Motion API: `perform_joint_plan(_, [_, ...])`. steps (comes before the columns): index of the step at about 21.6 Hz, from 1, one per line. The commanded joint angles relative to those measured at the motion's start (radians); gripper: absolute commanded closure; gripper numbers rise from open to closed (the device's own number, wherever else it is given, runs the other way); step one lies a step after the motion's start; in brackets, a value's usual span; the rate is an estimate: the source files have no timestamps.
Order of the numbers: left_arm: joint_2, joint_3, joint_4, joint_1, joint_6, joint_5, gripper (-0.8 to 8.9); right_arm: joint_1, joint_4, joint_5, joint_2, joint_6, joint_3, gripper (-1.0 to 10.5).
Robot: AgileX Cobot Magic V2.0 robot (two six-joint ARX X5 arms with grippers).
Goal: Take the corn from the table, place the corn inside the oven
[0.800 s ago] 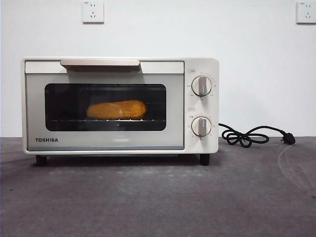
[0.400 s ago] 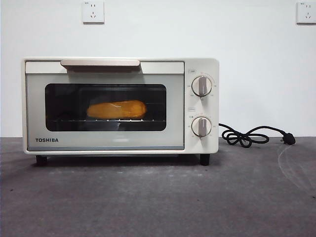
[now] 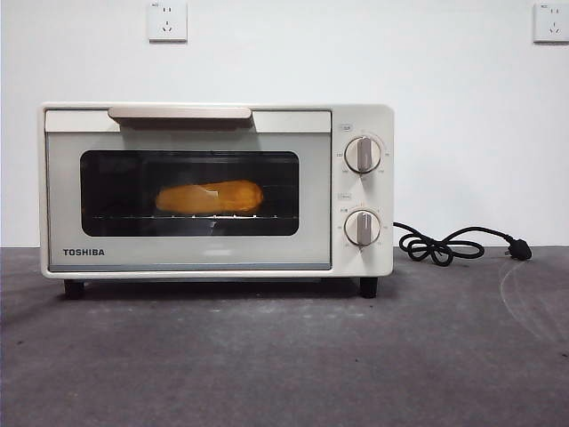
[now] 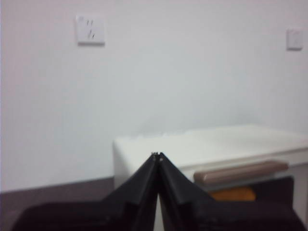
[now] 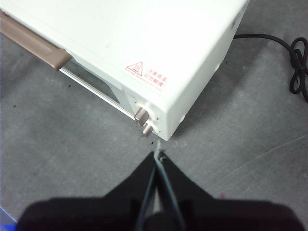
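Note:
The corn (image 3: 210, 197) lies lengthwise on the rack inside the oven (image 3: 216, 189), seen through the dark glass of its closed door. In the left wrist view an orange bit of the corn (image 4: 233, 194) shows under the beige handle (image 4: 240, 172). My left gripper (image 4: 157, 156) is shut on nothing, held off the oven's handle side at about the height of its top. High above the table (image 3: 284, 356), my right gripper (image 5: 158, 154) is shut and empty, looking down on the oven's knob corner (image 5: 147, 122). Neither gripper appears in the front view.
A black cord with its plug (image 3: 462, 243) lies coiled on the table to the right of the oven. Two wall sockets (image 3: 167, 20) sit on the white wall behind. The beige bar handle (image 3: 180, 113) runs along the door's top edge.

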State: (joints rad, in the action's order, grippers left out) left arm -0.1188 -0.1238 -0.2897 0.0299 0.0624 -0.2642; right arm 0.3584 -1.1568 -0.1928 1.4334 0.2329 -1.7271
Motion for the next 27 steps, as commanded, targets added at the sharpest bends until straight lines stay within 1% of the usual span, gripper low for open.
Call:
perform_joint_plan(1, [0.046,0.037,-0.002,-0.017,-0.035,0.052,8.17,0.0,0.005,0.0,0.002,0.003,0.011,9.5])
perform_joint_plan(5, [0.11,0.083,0.024,-0.018,-0.047,0.086,8.17,0.0,0.005,0.001,0.002,0.003,0.011,9.5])
perform_joint_plan(8, [0.113,0.114,0.045,-0.018,-0.049,0.13,8.17,0.0,0.005,0.001,0.002,0.003,0.011,9.5])
perform_joint_plan(10, [0.113,0.114,0.108,-0.018,-0.049,0.138,8.17,0.0,0.005,0.001,0.002,0.003,0.011,9.5])
perform_joint_plan(16, [0.113,0.114,0.251,-0.016,-0.084,0.171,8.17,0.0,0.006,0.003,0.002,0.003,0.011,9.5])
perform_joint_plan(22, [0.113,0.114,0.466,-0.016,-0.097,0.225,8.17,0.0,0.005,0.003,0.002,0.003,0.011,9.5])
perform_joint_plan(23, [0.113,0.114,0.465,-0.016,-0.097,0.238,8.17,0.0,0.006,0.003,0.002,0.003,0.011,9.5])
perform_joint_plan(27, [0.113,0.114,0.465,-0.017,-0.095,0.237,8.17,0.0,0.005,0.003,0.002,0.003,0.011,9.5])
